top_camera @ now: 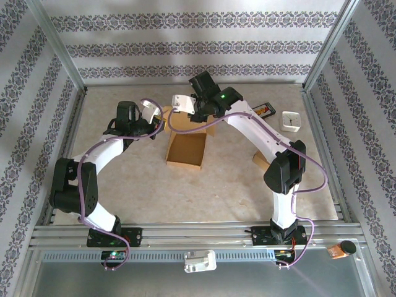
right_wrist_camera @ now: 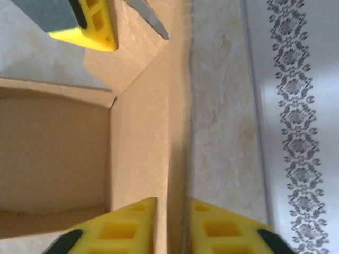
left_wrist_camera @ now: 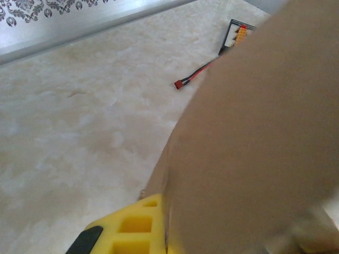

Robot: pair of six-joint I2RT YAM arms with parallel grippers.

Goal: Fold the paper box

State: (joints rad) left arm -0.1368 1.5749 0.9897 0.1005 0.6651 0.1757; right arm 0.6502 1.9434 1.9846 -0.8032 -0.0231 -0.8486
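The brown paper box [top_camera: 185, 148] stands open-topped in the middle of the table. My left gripper [top_camera: 162, 116] is at its far left corner, shut on a corner flap [right_wrist_camera: 132, 47]. In the left wrist view that cardboard flap [left_wrist_camera: 254, 132] lies tight against one yellow finger [left_wrist_camera: 132, 227] and hides the other. My right gripper [right_wrist_camera: 172, 227] straddles the free edge of the box's raised lid [right_wrist_camera: 143, 137]. Its two yellow fingers stand slightly apart, one in front of the lid and one behind it. In the right wrist view the left gripper [right_wrist_camera: 130, 29] shows at the top, pinching the flap.
A black board with a red wire [top_camera: 263, 110] lies behind the box at the right, its red plug [left_wrist_camera: 183, 83] on the tabletop. A white square item [top_camera: 291, 120] sits at the far right. The metal frame rail [left_wrist_camera: 79, 26] borders the front edge.
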